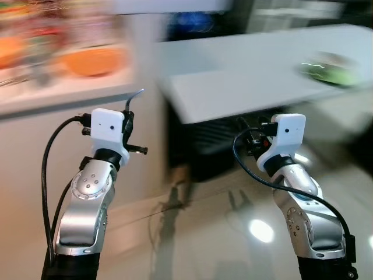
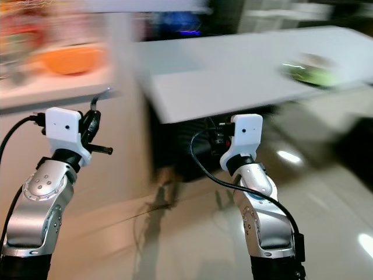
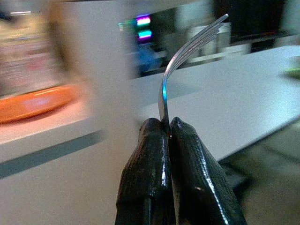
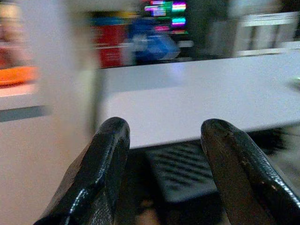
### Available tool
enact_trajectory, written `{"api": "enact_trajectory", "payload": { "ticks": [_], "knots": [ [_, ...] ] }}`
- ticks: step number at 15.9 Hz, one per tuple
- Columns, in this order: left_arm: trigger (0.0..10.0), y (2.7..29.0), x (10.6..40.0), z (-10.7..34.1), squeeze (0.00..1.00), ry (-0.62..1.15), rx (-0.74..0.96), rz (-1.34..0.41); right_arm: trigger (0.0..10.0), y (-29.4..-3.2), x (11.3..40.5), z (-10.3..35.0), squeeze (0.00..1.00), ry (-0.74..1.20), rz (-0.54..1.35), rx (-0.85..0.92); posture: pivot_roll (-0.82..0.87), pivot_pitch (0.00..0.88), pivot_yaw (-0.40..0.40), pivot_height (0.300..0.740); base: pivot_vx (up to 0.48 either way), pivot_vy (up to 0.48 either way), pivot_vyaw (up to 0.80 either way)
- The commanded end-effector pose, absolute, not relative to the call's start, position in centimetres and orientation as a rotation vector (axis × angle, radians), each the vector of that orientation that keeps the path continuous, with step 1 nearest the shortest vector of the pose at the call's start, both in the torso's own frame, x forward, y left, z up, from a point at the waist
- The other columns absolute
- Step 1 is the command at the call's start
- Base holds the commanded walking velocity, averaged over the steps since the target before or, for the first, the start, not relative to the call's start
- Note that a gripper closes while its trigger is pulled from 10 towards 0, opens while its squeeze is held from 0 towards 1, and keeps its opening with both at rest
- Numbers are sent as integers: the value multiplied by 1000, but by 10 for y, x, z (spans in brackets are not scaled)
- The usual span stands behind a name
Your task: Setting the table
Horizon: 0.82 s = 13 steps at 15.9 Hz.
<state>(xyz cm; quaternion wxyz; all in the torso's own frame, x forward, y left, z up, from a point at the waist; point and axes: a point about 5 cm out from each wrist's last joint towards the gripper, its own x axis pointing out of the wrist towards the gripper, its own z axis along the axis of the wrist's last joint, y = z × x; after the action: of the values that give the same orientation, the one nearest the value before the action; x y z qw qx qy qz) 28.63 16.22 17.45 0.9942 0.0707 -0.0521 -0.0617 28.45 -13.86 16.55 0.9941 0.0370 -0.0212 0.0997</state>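
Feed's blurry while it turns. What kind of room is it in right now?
Probably a home kitchen or dining area: a long white table ahead, a white counter holding an orange dish, and a fork in the left gripper.

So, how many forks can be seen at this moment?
1. The fork is pinched in the left gripper, tines up, in front of the white table. The views are blurred, so others may be hidden.
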Motion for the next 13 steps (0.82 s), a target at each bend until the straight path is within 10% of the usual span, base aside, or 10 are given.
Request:
{"api": "enact_trajectory", "payload": {
  "ticks": [1,13],
  "knots": [
    [10000,151,290,181,0,-140,126,-174,10000,-147,286,167,0,-38,167,80,47,0,-30,740,405,0,-800],
    [10000,136,295,185,0,-169,136,-240,10000,-159,291,170,0,-52,113,67,37,0,-28,740,425,0,-741]
  ]
}}
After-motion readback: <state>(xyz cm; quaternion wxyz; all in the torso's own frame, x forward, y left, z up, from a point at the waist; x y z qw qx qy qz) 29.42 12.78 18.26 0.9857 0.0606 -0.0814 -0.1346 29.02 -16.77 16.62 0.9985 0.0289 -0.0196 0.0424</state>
